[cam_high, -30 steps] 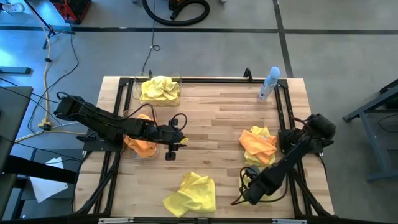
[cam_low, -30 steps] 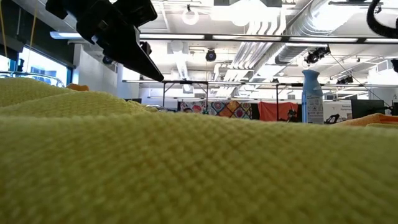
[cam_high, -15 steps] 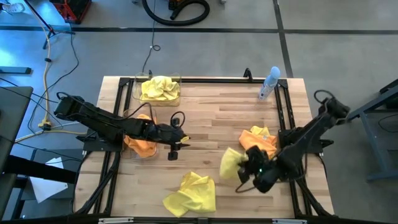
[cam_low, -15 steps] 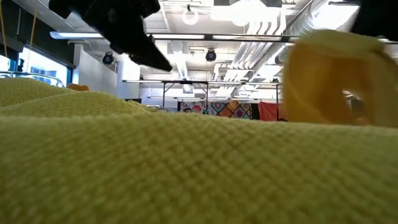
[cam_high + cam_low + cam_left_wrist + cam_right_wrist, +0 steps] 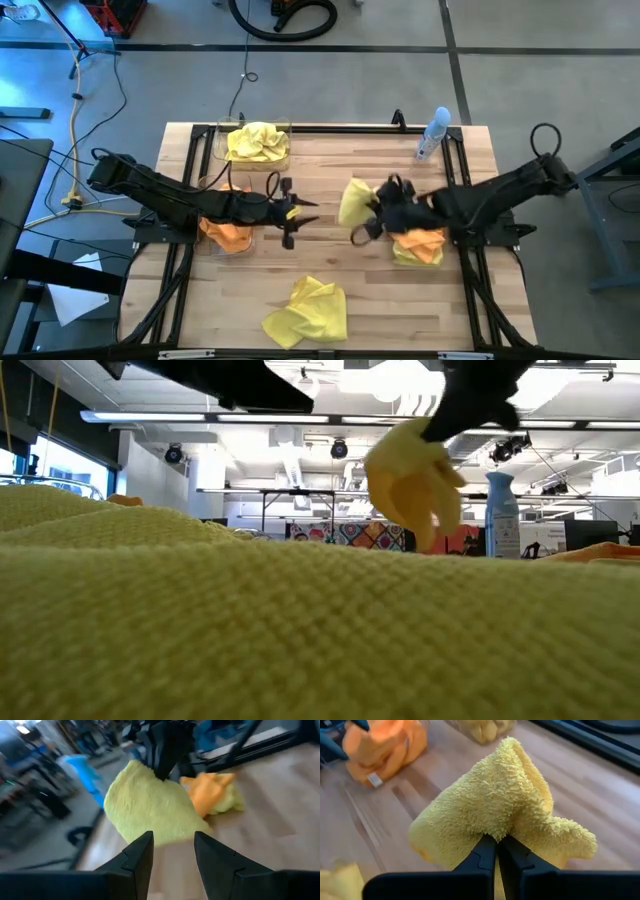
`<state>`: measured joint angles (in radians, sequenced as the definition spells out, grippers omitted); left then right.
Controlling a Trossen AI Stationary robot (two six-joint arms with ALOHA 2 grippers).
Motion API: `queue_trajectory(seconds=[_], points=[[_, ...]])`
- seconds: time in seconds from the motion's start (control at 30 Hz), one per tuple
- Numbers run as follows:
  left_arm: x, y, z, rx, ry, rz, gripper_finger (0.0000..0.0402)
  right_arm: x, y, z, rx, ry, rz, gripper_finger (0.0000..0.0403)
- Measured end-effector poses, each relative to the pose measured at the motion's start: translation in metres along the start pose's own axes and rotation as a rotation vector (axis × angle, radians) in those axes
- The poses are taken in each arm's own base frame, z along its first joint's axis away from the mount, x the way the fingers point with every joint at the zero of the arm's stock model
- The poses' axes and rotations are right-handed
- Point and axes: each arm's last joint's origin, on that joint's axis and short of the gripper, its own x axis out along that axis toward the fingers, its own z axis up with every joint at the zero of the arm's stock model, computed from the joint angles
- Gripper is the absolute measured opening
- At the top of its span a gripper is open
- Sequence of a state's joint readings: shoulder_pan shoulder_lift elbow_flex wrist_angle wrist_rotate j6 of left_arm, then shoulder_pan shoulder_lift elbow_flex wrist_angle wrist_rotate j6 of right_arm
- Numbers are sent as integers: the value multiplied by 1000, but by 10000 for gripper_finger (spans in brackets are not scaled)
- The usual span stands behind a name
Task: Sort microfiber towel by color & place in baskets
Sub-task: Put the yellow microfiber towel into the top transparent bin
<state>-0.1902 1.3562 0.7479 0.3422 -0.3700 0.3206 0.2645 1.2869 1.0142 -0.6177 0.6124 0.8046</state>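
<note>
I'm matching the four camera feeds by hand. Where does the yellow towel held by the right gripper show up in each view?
High view: the held yellow towel is mid-table, at the right gripper.
Low view: it hangs upper centre, left of the spray bottle.
Left wrist view: centre, beyond the left gripper's fingers.
Right wrist view: fills the middle, pinched in the fingers.
Shared landmark: the orange-and-yellow towel pile.
</note>
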Motion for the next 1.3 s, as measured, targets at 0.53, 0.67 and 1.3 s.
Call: queue_trajectory(seconds=[0.53,0.67,1.3], points=[[50,-15,-2,576,262,450,131,31,-39,65,15,-84,240,2],[62,-22,-6,688,310,432,131,32,-42,67,2,-77,268,2],[82,-11,26,654,271,494,130,33,-41,66,3,-39,330,2]])
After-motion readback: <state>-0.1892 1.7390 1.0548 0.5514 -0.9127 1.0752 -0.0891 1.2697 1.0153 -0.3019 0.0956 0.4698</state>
